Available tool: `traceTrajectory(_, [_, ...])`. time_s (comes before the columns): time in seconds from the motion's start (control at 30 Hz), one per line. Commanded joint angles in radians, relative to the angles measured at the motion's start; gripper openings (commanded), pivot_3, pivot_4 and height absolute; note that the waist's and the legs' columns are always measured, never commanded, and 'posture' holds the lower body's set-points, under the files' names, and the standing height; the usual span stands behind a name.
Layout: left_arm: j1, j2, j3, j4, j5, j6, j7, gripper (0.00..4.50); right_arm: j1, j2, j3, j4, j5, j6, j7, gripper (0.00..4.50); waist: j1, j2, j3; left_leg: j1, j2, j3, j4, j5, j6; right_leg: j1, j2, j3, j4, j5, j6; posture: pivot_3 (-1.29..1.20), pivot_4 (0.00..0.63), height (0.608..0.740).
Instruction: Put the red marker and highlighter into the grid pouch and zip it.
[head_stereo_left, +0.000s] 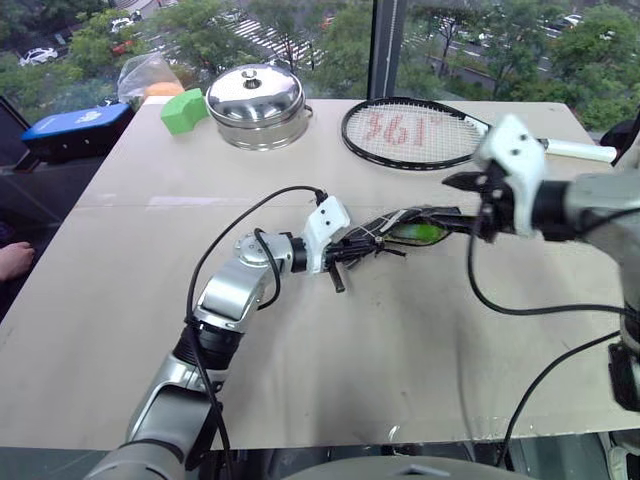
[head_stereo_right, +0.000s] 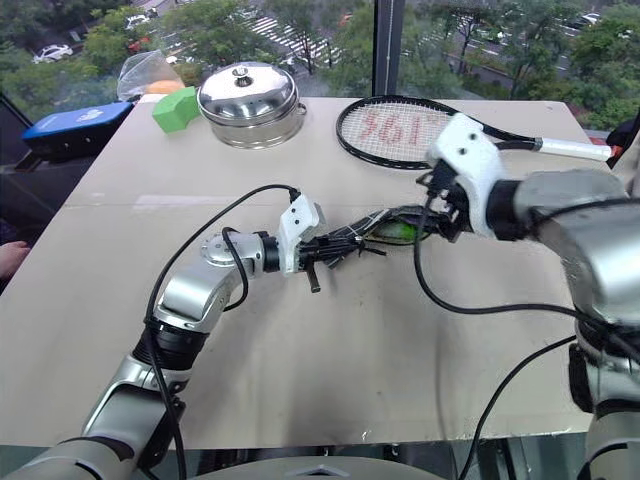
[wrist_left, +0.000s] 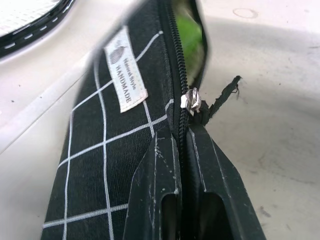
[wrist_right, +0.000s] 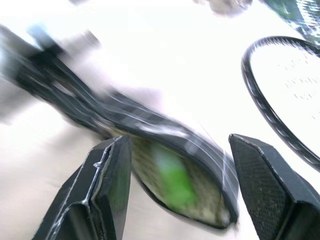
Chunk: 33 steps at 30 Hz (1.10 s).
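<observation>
The grid pouch (head_stereo_left: 385, 228) is held just above the table's middle, black with white lines and a white label (wrist_left: 126, 70). My left gripper (wrist_left: 182, 135) is shut on the pouch's zipped end, right beside the zipper pull (wrist_left: 192, 99). The far end of the pouch gapes open. Inside that mouth lies the light-green highlighter (wrist_right: 175, 177). My right gripper (wrist_right: 180, 142) is open just in front of the mouth, one finger on either side of it and apart from the fabric. The red marker is hidden from view.
At the back of the table lie a tennis racket (head_stereo_left: 410, 132), a steel pot with its lid (head_stereo_left: 255, 105) and a green block (head_stereo_left: 183, 110). A blue box (head_stereo_left: 75, 125) sits off the back left corner. A person's hand (head_stereo_left: 12, 260) shows at the left edge.
</observation>
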Motion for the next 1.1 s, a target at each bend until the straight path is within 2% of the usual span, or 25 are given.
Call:
traceTrajectory(0.03, [-0.048, -0.009, 0.031, 0.007, -0.027, 0.007, 0.000, 0.00, 0.103, 0.118, -0.036, -0.127, 0.050, 0.138, -0.092, 3.08, -0.001, 0.002, 0.001, 0.000, 0.000, 0.000, 0.000, 0.000, 0.000, 0.000, 0.000, 0.000, 0.000, 0.000, 0.000, 0.00, 0.150, 0.740])
traceTrajectory(0.2, [-0.070, -0.011, 0.039, 0.006, -0.046, 0.029, -0.008, 0.00, 0.247, 0.344, 0.061, -0.139, -0.001, 0.138, -0.305, 3.08, -0.003, 0.003, 0.001, 0.000, -0.001, 0.002, 0.001, 0.000, 0.000, -0.001, 0.000, 0.003, 0.001, 0.000, 0.000, 0.00, 0.150, 0.740])
traceTrajectory(0.27, [-0.069, -0.003, 0.038, -0.004, -0.052, 0.038, -0.015, 0.00, 0.284, 0.435, 0.092, -0.089, -0.033, 0.083, -0.387, 3.08, -0.004, 0.003, 0.001, 0.000, -0.001, 0.003, 0.001, 0.000, 0.000, -0.001, 0.000, 0.004, 0.002, 0.000, 0.000, 0.00, 0.150, 0.740])
traceTrajectory(0.37, [-0.067, 0.006, 0.038, -0.016, -0.060, 0.050, -0.022, 0.00, 0.294, 0.505, 0.105, -0.012, -0.065, -0.001, -0.460, 3.08, -0.003, 0.003, 0.001, 0.000, -0.002, 0.004, 0.001, 0.003, -0.005, -0.003, 0.001, 0.004, 0.002, 0.000, 0.000, 0.00, 0.150, 0.740])
traceTrajectory(0.53, [-0.067, 0.019, 0.037, -0.033, -0.070, 0.069, -0.032, 0.00, 0.271, 0.557, 0.086, 0.108, -0.061, -0.130, -0.496, 3.08, -0.004, 0.003, 0.001, 0.000, -0.003, 0.005, 0.001, 0.003, -0.005, -0.002, 0.001, 0.004, 0.001, 0.000, 0.000, 0.00, 0.150, 0.740])
traceTrajectory(0.73, [-0.062, 0.035, 0.033, -0.047, -0.070, 0.069, -0.037, 0.00, 0.249, 0.578, 0.038, 0.138, -0.009, -0.165, -0.504, 3.08, -0.005, 0.003, 0.001, 0.000, -0.002, 0.004, 0.000, 0.003, -0.005, -0.003, 0.001, 0.004, 0.001, 0.000, 0.000, 0.00, 0.150, 0.740])
traceTrajectory(0.8, [-0.055, 0.037, 0.030, -0.058, -0.071, 0.069, -0.036, 0.00, 0.241, 0.589, 0.031, 0.146, 0.007, -0.168, -0.511, 2.52, -0.005, 0.003, 0.001, 0.000, -0.002, 0.004, 0.000, 0.003, -0.005, -0.003, 0.001, 0.004, 0.001, 0.000, 0.000, 0.00, 0.150, 0.740])
traceTrajectory(0.83, [-0.053, 0.038, 0.029, -0.062, -0.071, 0.070, -0.036, 0.00, 0.237, 0.593, 0.030, 0.149, 0.011, -0.169, -0.514, 2.39, -0.004, 0.003, 0.001, 0.000, -0.002, 0.004, 0.000, 0.003, -0.005, -0.003, 0.001, 0.004, 0.001, 0.000, 0.000, 0.00, 0.150, 0.740])
traceTrajectory(1.1, [-0.040, 0.052, 0.024, -0.091, -0.075, 0.075, -0.035, 0.00, 0.239, 0.604, 0.050, 0.165, 0.043, -0.171, -0.537, 2.39, -0.005, 0.003, 0.001, 0.000, -0.002, 0.004, 0.000, 0.002, -0.004, -0.003, 0.001, 0.006, 0.001, 0.000, 0.000, 0.00, 0.150, 0.740])
